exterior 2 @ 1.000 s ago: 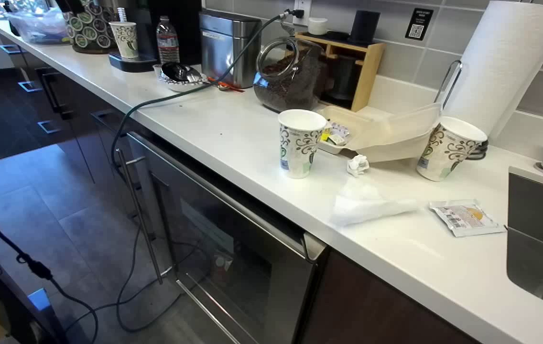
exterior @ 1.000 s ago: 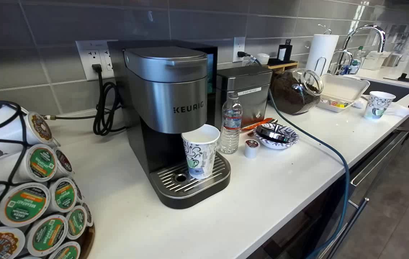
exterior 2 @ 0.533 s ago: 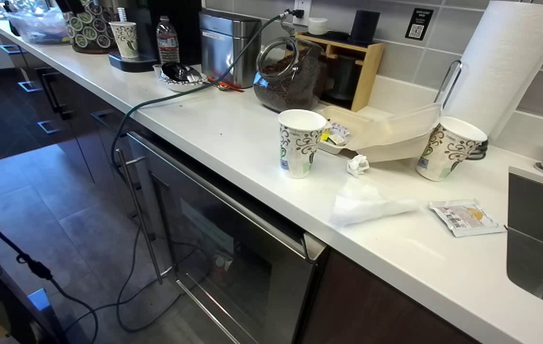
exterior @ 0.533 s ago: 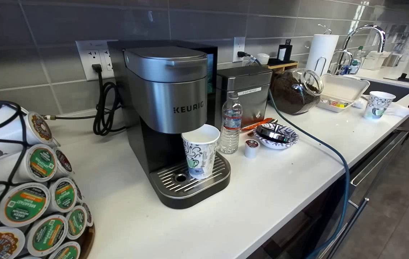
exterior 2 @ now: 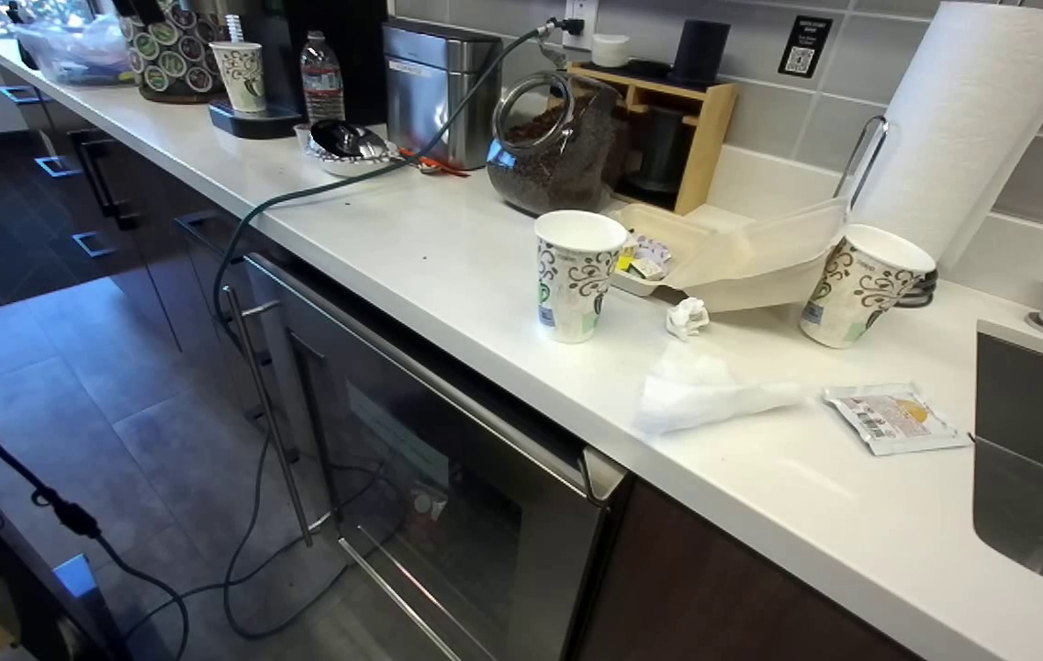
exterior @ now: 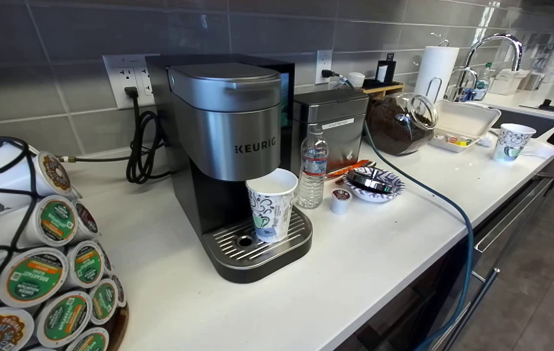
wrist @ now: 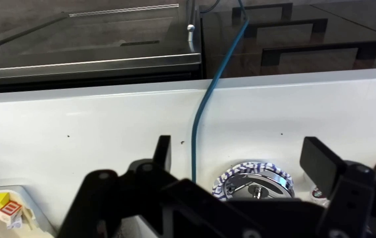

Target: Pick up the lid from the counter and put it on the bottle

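Note:
A shiny chrome and black round lid (exterior: 370, 180) rests tilted in a patterned paper bowl (exterior: 377, 196) on the counter. Both exterior views show it (exterior 2: 349, 140). In the wrist view the lid (wrist: 257, 186) shows its centre knob, with its lower part hidden by the gripper body. The clear ribbed bottle (exterior: 313, 170) stands upright beside the coffee machine and also shows in an exterior view (exterior 2: 321, 81). I cannot make it out in the wrist view. My gripper (wrist: 237, 147) is wide open and empty above the counter, its fingers to either side of the lid and apart from it.
A blue-green cable (exterior: 433, 195) crosses the counter beside the bowl. A coffee pod (exterior: 340, 201) stands between bottle and bowl. The coffee machine (exterior: 228, 131) holds a paper cup (exterior: 272, 207). A glass jar (exterior 2: 558, 151) and a food box (exterior 2: 668, 239) stand farther along.
A dark part of the robot at the right edge of an exterior view has moved a little farther into the picture. The lid, bowl and bottle have not moved.

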{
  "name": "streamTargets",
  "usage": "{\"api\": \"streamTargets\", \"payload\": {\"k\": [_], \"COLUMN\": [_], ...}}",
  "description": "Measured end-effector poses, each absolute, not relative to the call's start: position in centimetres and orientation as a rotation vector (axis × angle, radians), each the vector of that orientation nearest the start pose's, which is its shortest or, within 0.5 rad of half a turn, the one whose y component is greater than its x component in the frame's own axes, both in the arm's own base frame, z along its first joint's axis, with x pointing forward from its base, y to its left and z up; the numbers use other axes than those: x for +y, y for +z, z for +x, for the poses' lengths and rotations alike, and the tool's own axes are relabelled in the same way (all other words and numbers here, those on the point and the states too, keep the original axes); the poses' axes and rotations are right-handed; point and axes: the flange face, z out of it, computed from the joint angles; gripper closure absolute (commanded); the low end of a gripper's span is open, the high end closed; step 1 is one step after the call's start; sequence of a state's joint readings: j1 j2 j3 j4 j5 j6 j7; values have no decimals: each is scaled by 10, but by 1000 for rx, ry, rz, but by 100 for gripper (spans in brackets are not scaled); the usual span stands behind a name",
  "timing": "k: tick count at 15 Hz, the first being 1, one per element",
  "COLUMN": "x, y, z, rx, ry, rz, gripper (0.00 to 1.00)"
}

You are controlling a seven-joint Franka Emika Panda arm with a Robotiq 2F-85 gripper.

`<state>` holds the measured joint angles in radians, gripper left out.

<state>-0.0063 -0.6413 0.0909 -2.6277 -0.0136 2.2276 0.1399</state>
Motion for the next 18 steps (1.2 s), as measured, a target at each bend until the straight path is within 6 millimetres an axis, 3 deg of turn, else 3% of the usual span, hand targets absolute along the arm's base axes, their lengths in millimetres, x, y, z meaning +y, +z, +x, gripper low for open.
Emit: {"api": "streamTargets", "payload": {"k": [3,6,10,18], "x": [42,52,57,59], "y": [473,465,450,445], "z": [401,444,498,520], "rx": [91,111,136,179], "ry": [-320,-249,-197,-180], "rz": [-3025,-2922,-2889,-2829], "gripper": [0,0,0,0]}}
